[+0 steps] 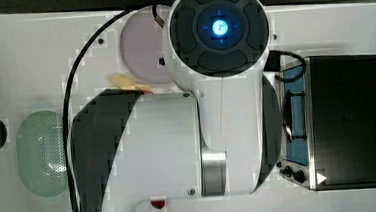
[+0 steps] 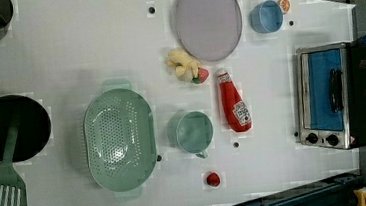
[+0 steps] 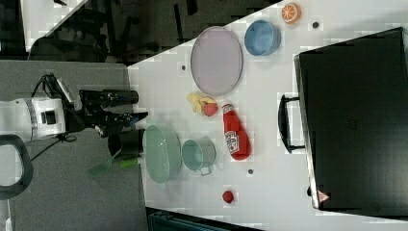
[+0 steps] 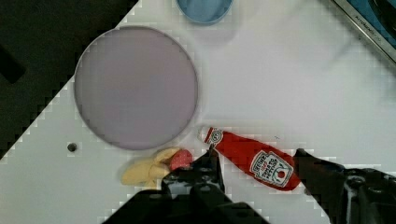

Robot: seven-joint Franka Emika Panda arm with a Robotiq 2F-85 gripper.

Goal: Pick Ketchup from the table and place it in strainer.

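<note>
The red plastic ketchup squeeze bottle (image 2: 234, 103) lies flat near the middle of the white tabletop (image 2: 66, 58), so the empty, widely open end effector (image 4: 257, 161) should descend straight and close across its body before carrying it to the mint-green perforated strainer (image 2: 119, 138).

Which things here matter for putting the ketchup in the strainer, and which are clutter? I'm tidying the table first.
For the job:
ketchup, lying on the table
strainer
pincer, open

Just lying about:
green cup
lilac plate
blue bowl
toaster oven
strawberry
</note>
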